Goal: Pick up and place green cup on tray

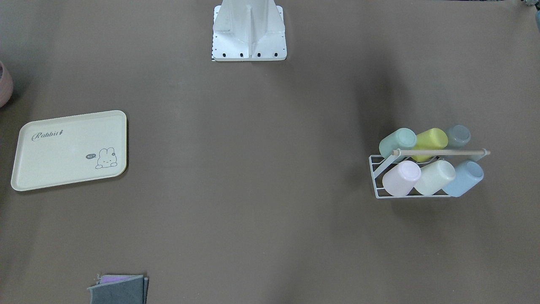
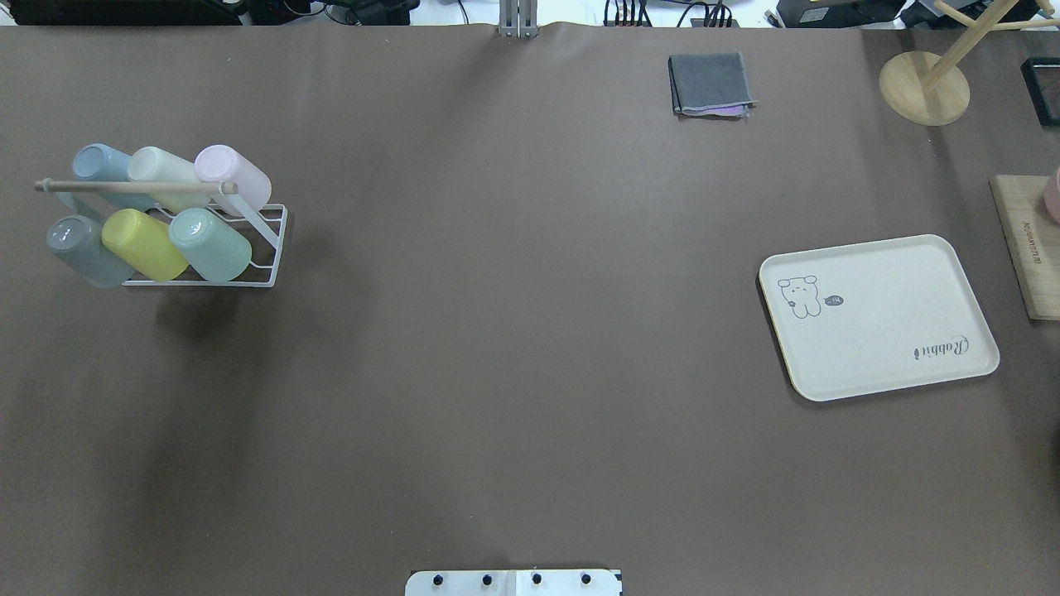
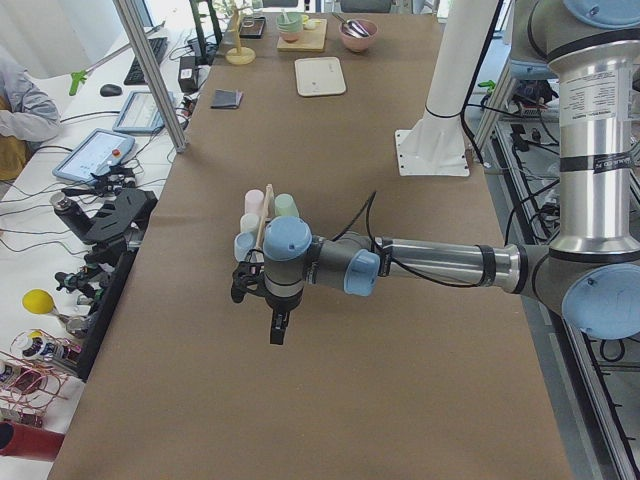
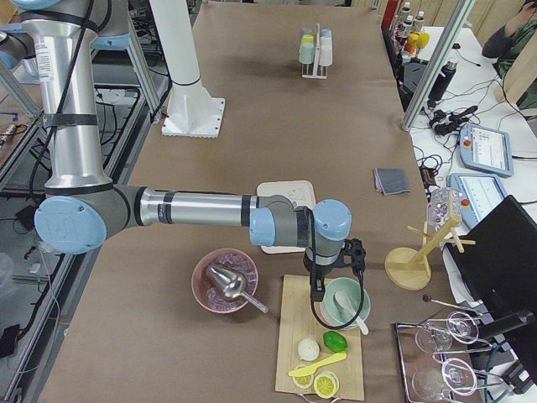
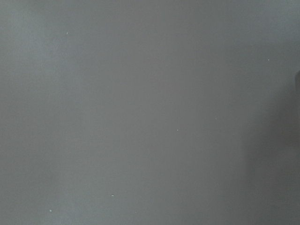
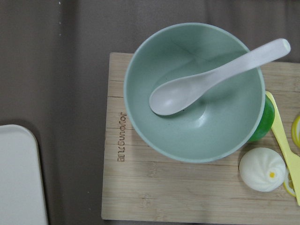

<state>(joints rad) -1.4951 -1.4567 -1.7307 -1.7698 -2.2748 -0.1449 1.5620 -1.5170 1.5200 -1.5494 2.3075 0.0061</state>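
Observation:
The green cup [image 2: 209, 244] is a pale mint tumbler lying tilted in a white wire rack [image 2: 274, 248] with several other pastel cups, next to a yellow-green one [image 2: 145, 243]. From the front, the green cup [image 1: 398, 142] is at the rack's back left. The cream tray [image 2: 894, 306] with its bunny print lies bare at the far side of the table. My left gripper [image 3: 277, 335] hangs over bare table just short of the rack. My right gripper [image 4: 318, 291] hovers above a mint bowl beyond the tray [image 4: 281, 195]. Whether either is open or shut, I cannot tell.
A mint bowl [image 6: 194, 91] with a white spoon sits on a wooden board [image 6: 140, 187], with a bun [image 6: 261, 169] and a lime beside it. A pink bowl [image 4: 222, 281], a folded grey cloth [image 2: 712, 85] and a wooden stand [image 2: 924, 87] are near the tray.

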